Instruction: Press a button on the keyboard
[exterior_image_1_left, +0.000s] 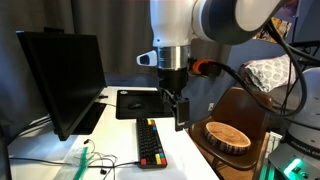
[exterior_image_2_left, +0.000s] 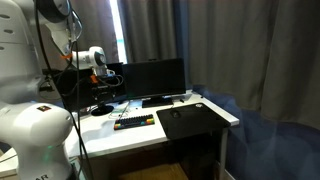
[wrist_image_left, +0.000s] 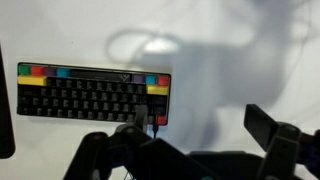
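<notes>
Since the gripper (exterior_image_1_left: 178, 108) hangs clear above the keyboard (exterior_image_1_left: 150, 141) in an exterior view, the press is judged best made with the jaws brought together first, so that one tip meets one key, followed by a slow, straight descent. The keyboard lies on the white desk (exterior_image_1_left: 120, 152) in front of the monitor (exterior_image_1_left: 60, 80), reaching toward the desk's front edge. The gripper is held farther from the monitor than the keyboard is. Its fingertips show against the white desk behind them, but their gap cannot be judged there.

In an exterior view from beside the arm, the keyboard (exterior_image_2_left: 135, 121) is again seen in front of the monitor (exterior_image_2_left: 150, 78). The gripper (exterior_image_2_left: 100, 90) is small and dark against cabling, and its height over the keys is hard to tell.

In the wrist view the jaws are shown spread wide, pinching nothing. The keyboard (wrist_image_left: 90, 92) lies beyond the gripper (wrist_image_left: 200, 138) and off to one side, so a sideways correction is judged necessary before contact. Key legends are blurred, and the fingers are cut off at the frame's lower edge.
</notes>
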